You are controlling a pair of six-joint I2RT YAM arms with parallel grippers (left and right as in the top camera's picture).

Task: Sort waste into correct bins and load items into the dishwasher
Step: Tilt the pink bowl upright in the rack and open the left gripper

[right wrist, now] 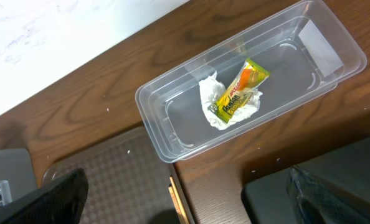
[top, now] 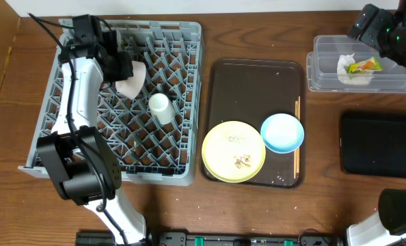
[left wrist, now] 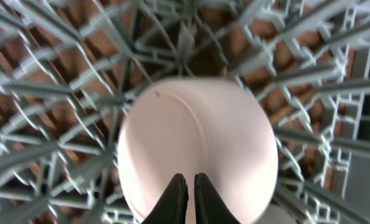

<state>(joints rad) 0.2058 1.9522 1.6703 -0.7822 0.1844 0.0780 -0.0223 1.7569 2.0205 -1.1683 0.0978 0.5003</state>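
Note:
My left gripper (left wrist: 188,186) is shut and empty right at the pale pink bowl (left wrist: 197,143), which leans tilted among the pegs of the grey dish rack (top: 182,41). A small white cup (top: 160,107) lies in the rack beside the bowl (top: 133,80). The yellow plate (top: 223,147) with pale crumbs (top: 242,161), the light blue bowl (top: 282,132) and the chopsticks (top: 297,140) sit on the brown tray. My right gripper (right wrist: 188,180) is open and empty above the clear tub (right wrist: 172,106), which holds the white tissue (right wrist: 213,106) and the wrapper (right wrist: 241,90).
The dark brown serving tray (top: 258,82) lies between the rack and the bins. The flat black tray (top: 381,143) sits at the right, below the clear tub (top: 326,68). The table's far edge meets a white wall.

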